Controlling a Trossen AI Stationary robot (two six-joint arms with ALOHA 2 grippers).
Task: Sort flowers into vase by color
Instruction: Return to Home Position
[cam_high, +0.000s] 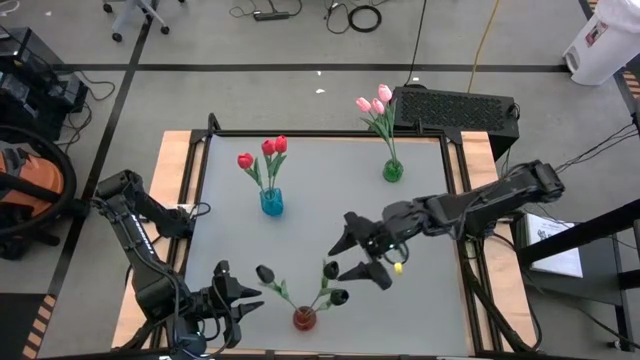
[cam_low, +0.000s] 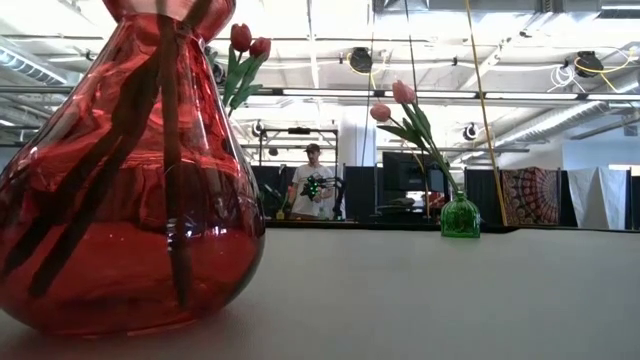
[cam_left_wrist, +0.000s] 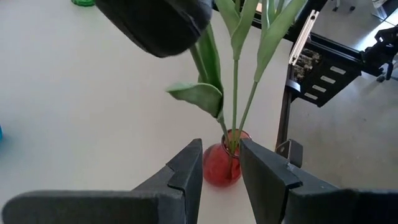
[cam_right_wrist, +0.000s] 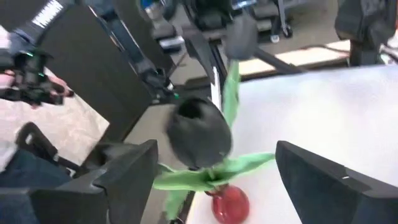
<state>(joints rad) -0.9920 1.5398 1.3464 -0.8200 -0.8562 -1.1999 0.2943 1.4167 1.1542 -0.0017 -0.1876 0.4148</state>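
Right claw (cam_high: 342, 258) gapes beside black flowers (cam_high: 266, 272) standing heads-up, splayed.

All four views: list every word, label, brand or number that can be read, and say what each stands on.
No text here reads with certainty.
White lettering on a dark slanted panel, right wrist view: blurred, unreadable.
Label on the white container on the floor, high view: too small to read.
Printed sheet beside the table, high view: too small to read.
Low and left wrist views: no text.
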